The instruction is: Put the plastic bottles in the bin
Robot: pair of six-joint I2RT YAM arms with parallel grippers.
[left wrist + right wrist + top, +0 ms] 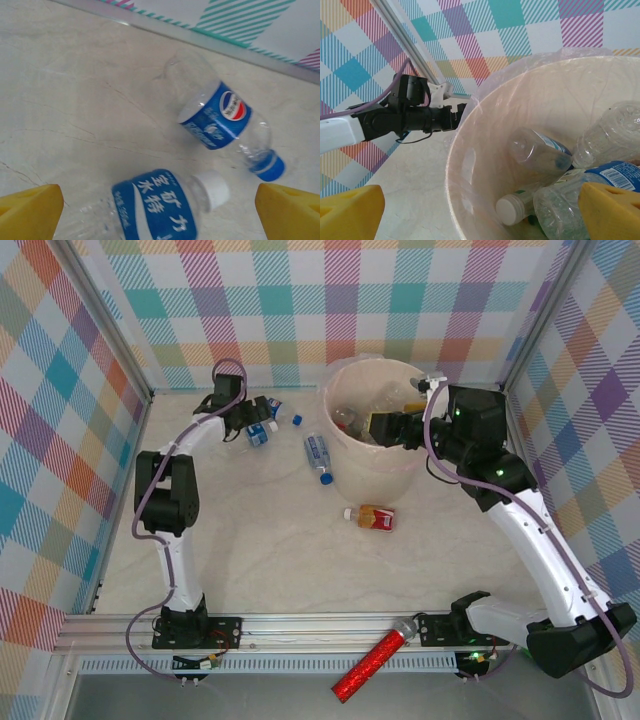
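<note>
Left gripper (250,423) is hovering low at the far left of the table (300,570), fingers (30,212) spread wide to either side of a white-capped bottle (165,205) lying flat. A blue-capped bottle (220,117) is lying just beyond it. Right gripper (385,427) is hanging over the bin (345,485), fingers (607,212) spread, gripping nothing. Several binned bottles (540,150) are lying inside. A clear bottle (318,453) is resting just beside the bin's wall, an orange-labelled bottle (373,518) in front.
</note>
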